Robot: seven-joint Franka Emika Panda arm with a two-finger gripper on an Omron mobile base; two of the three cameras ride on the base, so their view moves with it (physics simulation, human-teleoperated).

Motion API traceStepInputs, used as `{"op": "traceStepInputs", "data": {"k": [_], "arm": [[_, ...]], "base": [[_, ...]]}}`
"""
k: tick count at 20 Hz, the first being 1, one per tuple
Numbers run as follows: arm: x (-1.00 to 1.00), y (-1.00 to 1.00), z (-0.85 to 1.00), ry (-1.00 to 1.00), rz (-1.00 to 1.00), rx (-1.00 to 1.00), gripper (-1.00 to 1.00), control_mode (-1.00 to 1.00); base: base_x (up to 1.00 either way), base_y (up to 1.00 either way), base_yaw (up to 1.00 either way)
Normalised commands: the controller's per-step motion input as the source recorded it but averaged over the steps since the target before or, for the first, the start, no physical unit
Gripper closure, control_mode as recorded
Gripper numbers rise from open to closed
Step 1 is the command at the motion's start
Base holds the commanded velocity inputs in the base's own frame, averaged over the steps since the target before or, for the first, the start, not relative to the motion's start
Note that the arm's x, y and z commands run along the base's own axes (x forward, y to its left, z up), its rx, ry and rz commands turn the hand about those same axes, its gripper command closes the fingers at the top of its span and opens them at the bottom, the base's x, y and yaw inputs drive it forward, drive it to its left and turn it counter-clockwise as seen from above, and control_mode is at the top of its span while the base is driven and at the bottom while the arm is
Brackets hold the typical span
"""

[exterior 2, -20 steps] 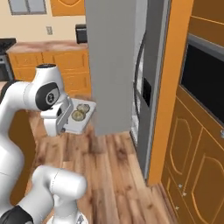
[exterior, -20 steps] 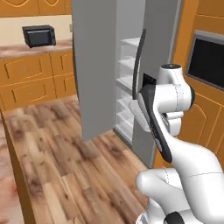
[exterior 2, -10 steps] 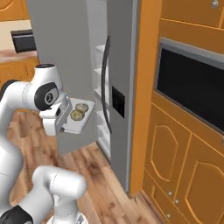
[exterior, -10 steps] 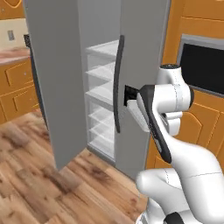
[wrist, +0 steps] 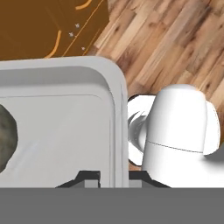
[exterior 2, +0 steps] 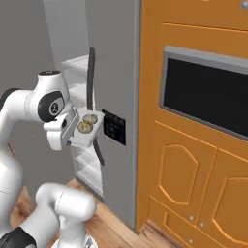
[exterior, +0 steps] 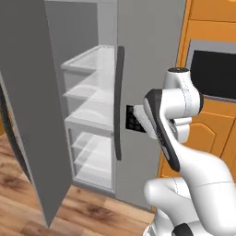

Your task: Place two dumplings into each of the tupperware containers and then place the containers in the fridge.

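My gripper (exterior 2: 73, 134) is shut on the rim of a pale grey tupperware container (exterior 2: 92, 133), held level at chest height. Two tan-olive dumplings (exterior 2: 86, 123) lie in it. In the hand view the container's rounded corner (wrist: 114, 100) fills the left, one dumpling (wrist: 6, 135) shows at the left edge, and my gripper (wrist: 114, 178) clamps the wall. The fridge (exterior: 150, 50) stands straight ahead. Its left door (exterior: 30, 106) is swung open on white shelves (exterior: 92, 120). Its right door is closed and carries a small black panel (exterior 2: 114, 127), just beyond the container.
Orange wooden cabinets with a built-in black oven (exterior 2: 208, 97) stand right of the fridge. The open fridge door juts out on the left over the wooden floor (exterior: 92, 212). My own arm (exterior: 161, 124) blocks part of the closed door in the left base view.
The base has driven and turned, so the whole scene has shifted: the fridge is now close and straight ahead. The container with the dumplings stays in my shut gripper.
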Motion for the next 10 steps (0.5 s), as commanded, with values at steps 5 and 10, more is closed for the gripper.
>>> {"op": "traceStepInputs", "data": {"k": [5, 10], "arm": [[0.0, 0.0, 0.0, 0.0, 0.0, 0.0, 1.0, 1.0], [0.0, 0.0, 0.0, 0.0, 0.0, 0.0, 1.0, 1.0]], "base": [[0.08, 0.91, -0.56], [0.0, 0.98, -0.46]]}}
